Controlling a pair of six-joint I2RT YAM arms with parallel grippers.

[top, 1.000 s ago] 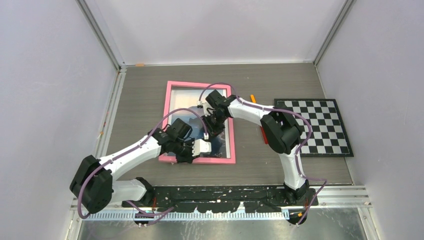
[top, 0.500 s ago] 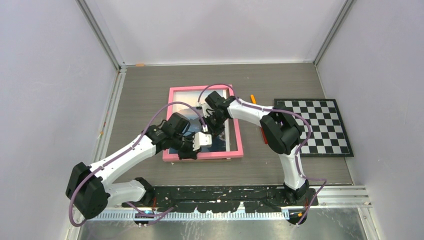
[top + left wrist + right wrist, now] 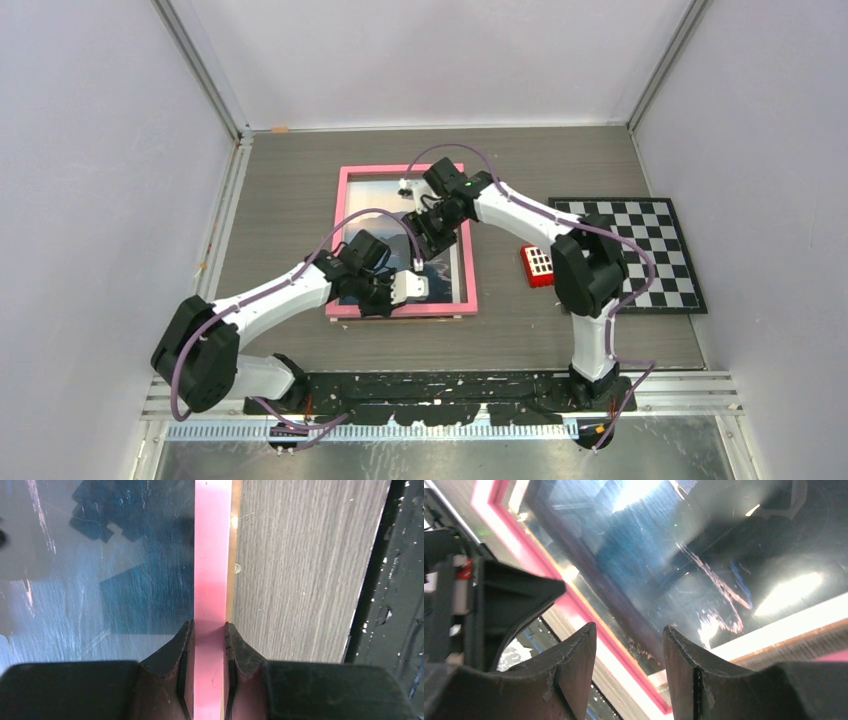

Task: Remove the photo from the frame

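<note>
- My left gripper was clamped narrow on the near rail of the large rectangular picture frame with a thin pink border. The pads sat one on each side of that rail.
- The frame lay face up on the grey wood-grain table. The large seacoast photo with blue water and a pale sky sat inside it, under the glazing.
- As I judged it, the frame needed turning over to reach its back. I would hold square on the rail and raise it slowly, so the frame pivoted rather than slid.
- My right gripper hung over the glazing with its jaws parted and nothing between them. It would do best to catch the far or side rail, not press the glass.
- A small red block with a white grid and the black-and-white checkerboard lay well to the right.
- The frame's back was hidden underneath. Glare blurred the photo in both wrist views, and I could not tell whether the near edge had left the table.
</note>
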